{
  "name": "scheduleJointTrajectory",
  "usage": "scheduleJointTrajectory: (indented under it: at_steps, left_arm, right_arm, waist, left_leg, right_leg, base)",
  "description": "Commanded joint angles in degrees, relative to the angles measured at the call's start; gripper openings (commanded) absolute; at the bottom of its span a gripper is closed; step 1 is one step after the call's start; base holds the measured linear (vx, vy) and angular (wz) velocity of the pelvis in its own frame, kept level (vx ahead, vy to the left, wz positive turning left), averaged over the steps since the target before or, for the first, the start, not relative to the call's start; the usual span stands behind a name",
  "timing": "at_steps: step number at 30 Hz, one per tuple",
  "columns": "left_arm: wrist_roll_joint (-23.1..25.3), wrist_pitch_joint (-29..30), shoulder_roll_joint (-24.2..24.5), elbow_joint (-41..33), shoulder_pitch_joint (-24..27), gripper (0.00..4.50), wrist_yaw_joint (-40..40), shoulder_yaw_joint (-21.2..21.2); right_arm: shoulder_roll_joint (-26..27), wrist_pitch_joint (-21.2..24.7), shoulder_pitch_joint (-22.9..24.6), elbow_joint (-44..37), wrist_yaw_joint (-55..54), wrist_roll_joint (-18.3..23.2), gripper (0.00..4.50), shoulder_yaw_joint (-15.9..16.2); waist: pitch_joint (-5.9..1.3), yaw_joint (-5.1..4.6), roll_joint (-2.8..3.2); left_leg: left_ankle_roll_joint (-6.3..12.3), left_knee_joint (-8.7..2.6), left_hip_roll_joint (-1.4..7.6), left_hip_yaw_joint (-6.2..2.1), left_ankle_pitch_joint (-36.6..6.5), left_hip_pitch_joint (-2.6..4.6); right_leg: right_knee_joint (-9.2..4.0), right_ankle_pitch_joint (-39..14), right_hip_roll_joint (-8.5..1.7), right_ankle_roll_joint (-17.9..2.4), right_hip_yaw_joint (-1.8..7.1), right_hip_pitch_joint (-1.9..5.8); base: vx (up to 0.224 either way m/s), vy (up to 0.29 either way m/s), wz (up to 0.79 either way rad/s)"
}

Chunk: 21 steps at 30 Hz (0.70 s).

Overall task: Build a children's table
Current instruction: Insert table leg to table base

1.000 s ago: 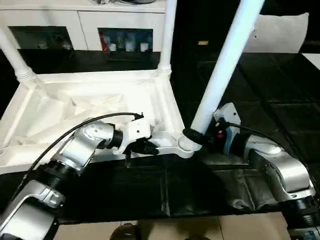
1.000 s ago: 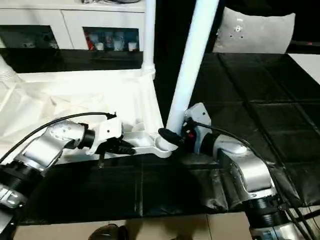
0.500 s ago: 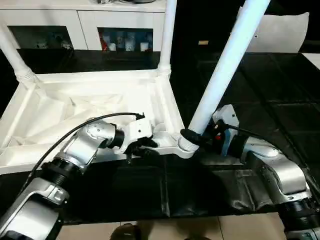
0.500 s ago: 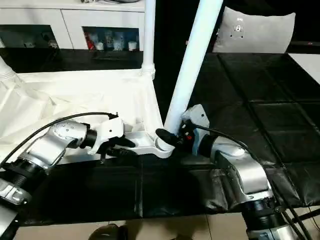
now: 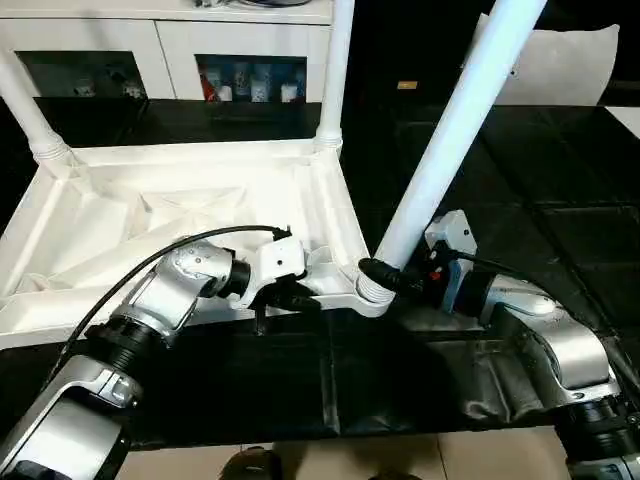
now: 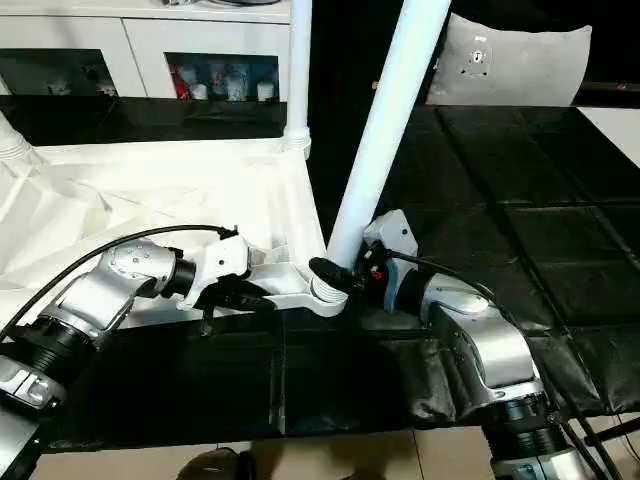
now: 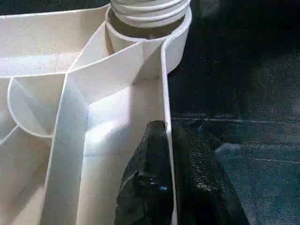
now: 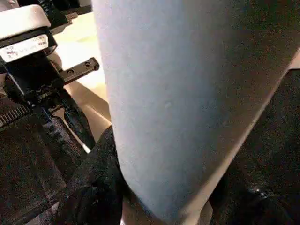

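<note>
Right gripper (image 5: 380, 275): black fingers set around the base of a long tapered white leg (image 5: 455, 135), one finger to each side, just above the ribbed collar where the leg enters the near corner socket (image 5: 370, 293) of the table top; the leg leans away from upright, toward the robot's right. Left gripper (image 7: 166, 164): fingers pinched on the thin front rim wall (image 7: 165, 93) of the top, one finger inside the rim and one outside, just beside the same socket on the robot's left. Children's table top (image 5: 180, 215): white plastic, lying upside down on a black mat (image 5: 330, 370), ribbed underside facing up, reaching from the two grippers back and to the robot's left. Second leg (image 5: 335, 70): upright in the far right corner socket. Third leg (image 5: 28, 110): in the far left corner socket, slanting outward. Left forearm (image 5: 150, 305): silver, with a black cable looping above it, reaching over the mat to the front rim. Right forearm (image 5: 545, 335): silver, lying low over the mat on the right. White cabinet with glass doors (image 5: 250, 45): behind the table top, small items on its shelf. Pale panel (image 6: 510, 62): far right, well apart from the table. Dark shoe tip (image 5: 250, 465): on the pale floor at the near edge of the mat.
</note>
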Motion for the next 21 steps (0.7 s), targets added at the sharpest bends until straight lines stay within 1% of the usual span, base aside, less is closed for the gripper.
scheduleJointTrajectory:
  at_steps: [1,3,4,5,6,7,9,10,11,13,17,19,21]
  left_arm:
    - [1.6,-0.8,0.6,0.6,-0.6,0.05,-0.4,-0.6]
    - [2.1,-1.7,0.8,0.6,-0.8,0.02,-1.0,-0.7]
    - [2.0,-2.1,0.8,0.1,-0.9,0.02,-1.4,-0.7]
    - [2.0,-2.2,0.8,0.0,-1.0,0.02,-1.6,-0.7]
    - [2.0,-2.5,0.9,-0.7,-1.3,0.00,-2.1,-0.8]
    - [2.0,-2.5,0.9,-0.8,-1.3,0.00,-2.2,-0.9]
    - [2.0,-3.0,0.8,-1.4,-1.7,0.00,-2.6,-1.1]
    - [2.1,-3.1,0.8,-1.6,-1.8,0.00,-2.7,-1.2]
    - [2.3,-3.6,0.6,-1.6,-2.1,0.00,-2.8,-1.3]
    - [2.4,-4.1,0.5,-1.6,-2.4,0.00,-3.1,-1.4]
    - [2.6,-4.9,0.4,-1.9,-2.9,0.00,-4.4,-1.6]
    - [2.6,-5.0,0.5,-2.1,-2.9,0.00,-4.6,-1.7]
    - [2.6,-5.5,0.5,-2.3,-3.0,0.00,-5.0,-1.7]
  right_arm:
    - [-0.4,0.9,0.6,1.7,0.7,-1.3,1.94,1.1]
    - [-1.2,1.4,-0.1,2.2,2.2,-1.7,1.94,2.3]
    - [-1.7,1.7,-0.4,2.4,3.2,-2.1,1.94,3.0]
    - [-2.0,2.0,-0.6,2.5,3.5,-2.2,1.94,3.3]
    - [-3.1,2.8,-1.2,2.8,4.9,-3.0,1.94,4.8]
    - [-3.3,2.9,-1.3,2.9,5.2,-3.2,1.94,5.0]
    - [-4.3,4.1,-1.9,3.3,6.7,-3.8,1.94,6.5]
    - [-4.5,4.2,-2.1,3.5,7.1,-4.0,1.94,6.8]
    - [-4.5,3.9,-2.4,4.0,7.2,-4.3,1.94,6.9]
    - [-4.2,3.2,-2.6,4.8,6.8,-4.7,1.94,6.7]
    - [-3.6,1.8,-4.1,7.6,6.4,-5.2,1.94,6.1]
    - [-3.5,1.5,-4.5,8.2,6.4,-5.1,1.94,5.9]
    - [-3.2,1.5,-5.1,9.1,6.4,-4.8,1.94,5.3]
  waist:
    - [-3.87,0.01,-0.07]
    - [-3.89,0.02,-0.11]
    - [-3.87,-0.02,-0.24]
    - [-3.89,-0.03,-0.21]
    - [-3.84,-0.03,-0.15]
    - [-3.95,-0.06,-0.45]
    - [-3.99,0.09,-0.27]
    - [-4.06,0.07,-0.50]
    - [-4.14,0.11,-0.45]
    - [-4.10,0.12,-0.54]
    - [-4.18,0.12,-0.56]
    - [-4.25,0.14,-0.65]
    - [-4.34,0.21,-0.64]
  left_leg:
    - [0.10,-5.18,6.32,-2.36,-14.2,2.17]
    - [-0.12,-5.21,6.35,-2.37,-14.3,2.16]
    - [-0.05,-5.21,6.34,-2.38,-14.2,2.15]
    - [0.02,-5.20,6.32,-2.39,-14.0,2.12]
    - [0.07,-5.20,6.35,-2.38,-13.9,2.11]
    - [0.23,-5.16,6.33,-2.32,-13.6,2.14]
    - [0.85,-5.05,6.36,-2.32,-12.2,2.12]
    - [1.15,-5.04,6.40,-2.26,-11.9,2.14]
    - [1.27,-4.98,6.37,-2.27,-11.7,2.19]
    - [1.38,-5.02,6.41,-2.23,-11.9,2.17]
    - [0.83,-5.07,6.43,-2.21,-12.2,2.30]
    - [0.85,-5.00,6.36,-2.10,-11.5,2.33]
    - [1.58,-4.91,6.37,-2.11,-10.3,2.21]
  right_leg:
    - [-4.45,-4.3,-5.51,-15.5,2.16,0.93]
    - [-4.48,-4.6,-5.55,-15.4,2.17,0.96]
    - [-4.51,-4.6,-5.52,-15.4,2.13,1.00]
    - [-4.43,-4.5,-5.48,-15.4,2.12,1.01]
    - [-4.46,-4.4,-5.51,-15.4,2.15,0.97]
    - [-4.46,-4.2,-5.50,-15.4,2.11,1.06]
    - [-4.34,-2.7,-5.55,-15.5,2.13,1.08]
    - [-4.25,-1.8,-5.49,-15.6,2.10,1.08]
    - [-4.20,-1.5,-5.51,-15.8,2.04,1.08]
    - [-4.26,-1.6,-5.52,-16.0,2.01,1.05]
    - [-4.21,-2.1,-5.52,-16.2,1.96,1.00]
    - [-4.17,-1.0,-5.49,-16.3,1.94,1.02]
    - [-3.92,1.0,-5.47,-16.5,1.89,1.13]
  base:
    - [0.000,0.000,0.00]
    - [0.000,0.000,0.00]
    - [0.000,0.000,0.00]
    - [0.000,0.000,0.00]
    - [0.000,0.000,0.00]
    - [0.000,0.000,0.00]
    - [0.000,0.000,0.00]
    - [0.000,0.000,0.00]
    - [0.000,0.000,0.00]
    - [0.000,0.000,0.00]
    - [0.000,0.000,0.00]
    - [0.000,0.000,0.00]
    - [0.000,0.000,0.00]
